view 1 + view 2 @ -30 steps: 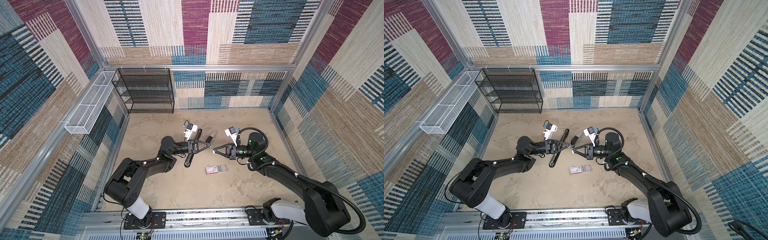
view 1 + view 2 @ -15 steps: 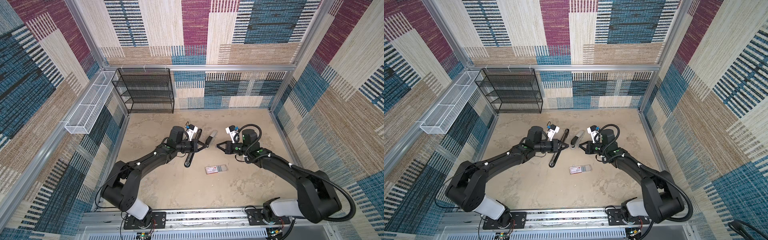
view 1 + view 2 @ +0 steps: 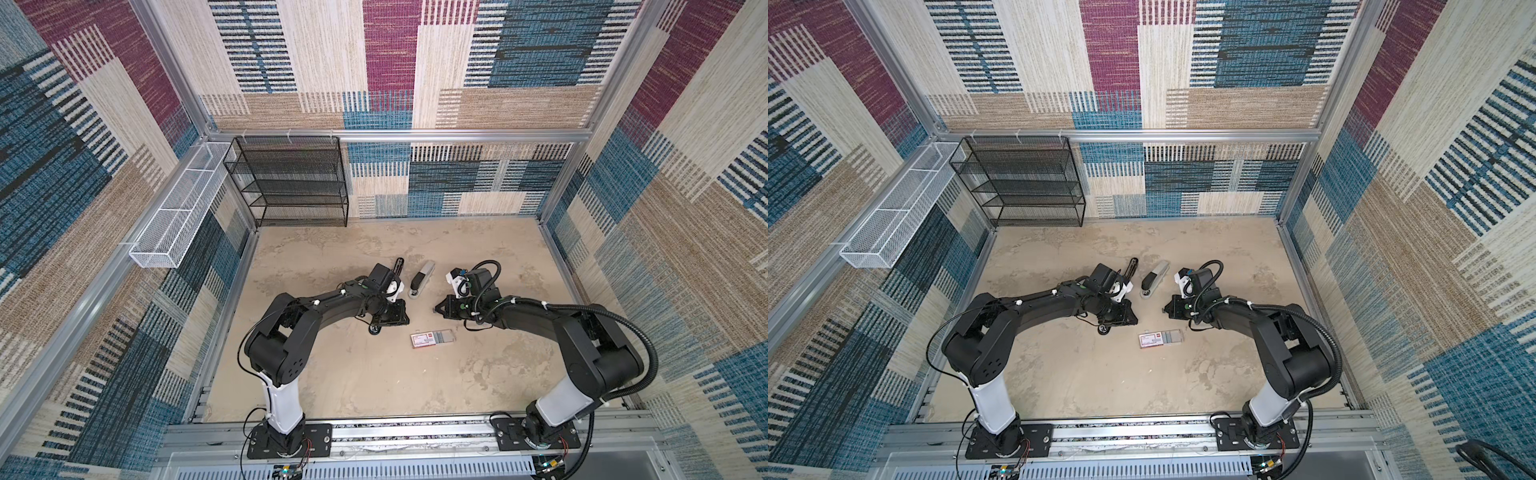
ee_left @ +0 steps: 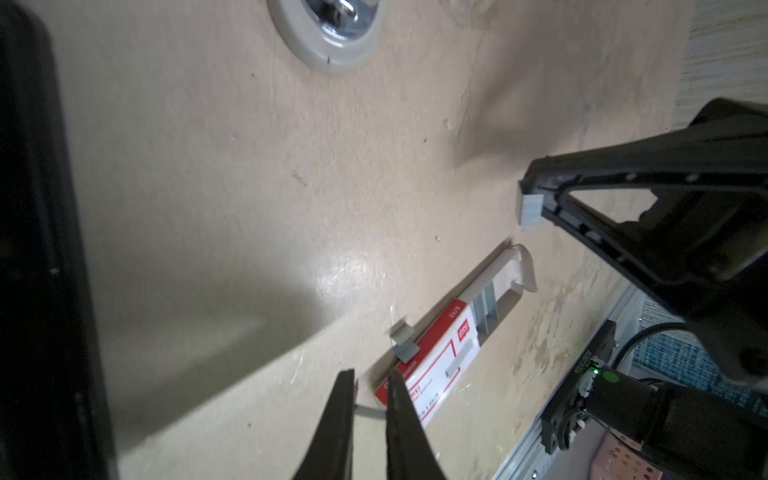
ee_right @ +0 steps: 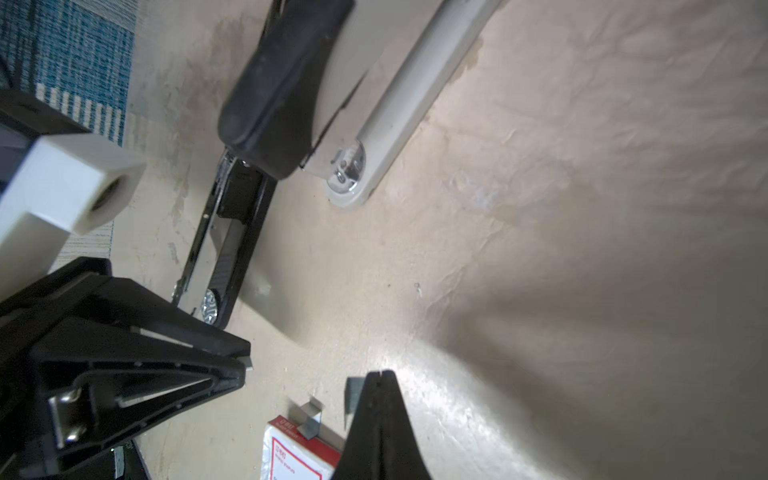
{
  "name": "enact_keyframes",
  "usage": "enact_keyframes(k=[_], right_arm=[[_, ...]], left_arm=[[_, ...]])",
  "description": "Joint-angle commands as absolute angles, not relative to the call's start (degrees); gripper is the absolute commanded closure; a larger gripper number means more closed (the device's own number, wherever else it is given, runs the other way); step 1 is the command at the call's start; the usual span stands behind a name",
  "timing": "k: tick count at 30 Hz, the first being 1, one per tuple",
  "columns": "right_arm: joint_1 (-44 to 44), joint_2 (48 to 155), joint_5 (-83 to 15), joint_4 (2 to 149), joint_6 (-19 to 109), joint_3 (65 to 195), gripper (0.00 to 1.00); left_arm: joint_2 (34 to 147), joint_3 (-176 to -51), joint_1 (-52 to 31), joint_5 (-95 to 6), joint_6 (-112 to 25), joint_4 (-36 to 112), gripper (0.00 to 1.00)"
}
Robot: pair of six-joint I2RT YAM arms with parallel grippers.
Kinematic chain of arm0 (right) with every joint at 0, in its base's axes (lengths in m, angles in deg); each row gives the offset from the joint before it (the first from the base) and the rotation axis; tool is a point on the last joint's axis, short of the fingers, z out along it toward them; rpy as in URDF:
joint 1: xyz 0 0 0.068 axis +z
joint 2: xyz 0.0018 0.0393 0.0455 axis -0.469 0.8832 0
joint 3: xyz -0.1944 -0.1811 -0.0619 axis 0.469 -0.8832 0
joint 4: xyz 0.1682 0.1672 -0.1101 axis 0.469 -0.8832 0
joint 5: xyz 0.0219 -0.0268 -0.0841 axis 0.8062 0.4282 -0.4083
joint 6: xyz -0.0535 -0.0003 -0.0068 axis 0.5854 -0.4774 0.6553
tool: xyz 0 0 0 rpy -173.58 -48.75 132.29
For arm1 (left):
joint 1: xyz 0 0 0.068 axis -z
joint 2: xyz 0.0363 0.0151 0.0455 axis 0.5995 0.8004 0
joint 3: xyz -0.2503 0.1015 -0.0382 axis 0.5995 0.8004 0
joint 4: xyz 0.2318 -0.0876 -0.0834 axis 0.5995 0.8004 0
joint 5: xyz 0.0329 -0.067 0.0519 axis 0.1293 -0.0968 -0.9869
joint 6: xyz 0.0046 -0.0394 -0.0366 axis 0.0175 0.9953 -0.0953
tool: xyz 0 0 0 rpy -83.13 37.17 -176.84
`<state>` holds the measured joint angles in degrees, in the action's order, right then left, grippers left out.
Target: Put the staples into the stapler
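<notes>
One black stapler (image 3: 397,266), one grey stapler (image 3: 422,277), one staple box (image 3: 424,339), one rack (image 3: 291,183).

Black stapler (image 3: 399,266) mostly under left arm in both top views. Staple box (image 5: 291,457) cut by frame edge, right wrist view; staple strip (image 5: 352,392) half behind right gripper (image 5: 380,375). I can't tell whether left gripper (image 4: 371,376) pinches anything.

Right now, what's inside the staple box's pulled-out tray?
The grey tray sticks partway out of the red-and-white box. In it, staples lie right at the box's mouth, and its outer end looks bare. The part of the tray still inside the box is covered.
</notes>
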<state>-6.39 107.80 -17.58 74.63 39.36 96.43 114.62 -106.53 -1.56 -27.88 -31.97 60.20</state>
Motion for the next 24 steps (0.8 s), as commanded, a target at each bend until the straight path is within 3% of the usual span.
enact_keyframes(k=[1, 5, 9, 19, 24], right_arm=[[-5.5, 109.2, -18.4, 76.6, 39.0, 96.8, 0.92], [-4.9, 110.3, -20.0, 75.4, 39.5, 97.8, 0.82], [-4.7, 109.5, -21.6, 73.5, 40.1, 98.3, 0.65], [-4.4, 96.3, -26.5, 62.6, 41.9, 96.6, 0.7], [-0.9, 94.1, -30.6, 56.6, 42.3, 94.9, 0.72]], left_arm=[[114.5, -106.7, -1.1, -29.7, -34.3, 60.6, 0.83], [114.0, -106.4, -1.0, -29.8, -34.4, 59.7, 0.72], [113.4, -106.2, -1.0, -29.9, -34.6, 59.5, 0.61], [99.1, -100.4, -1.0, -35.2, -35.0, 56.9, 0.54], [86.4, -88.3, -1.0, -40.6, -31.1, 43.0, 0.55]])
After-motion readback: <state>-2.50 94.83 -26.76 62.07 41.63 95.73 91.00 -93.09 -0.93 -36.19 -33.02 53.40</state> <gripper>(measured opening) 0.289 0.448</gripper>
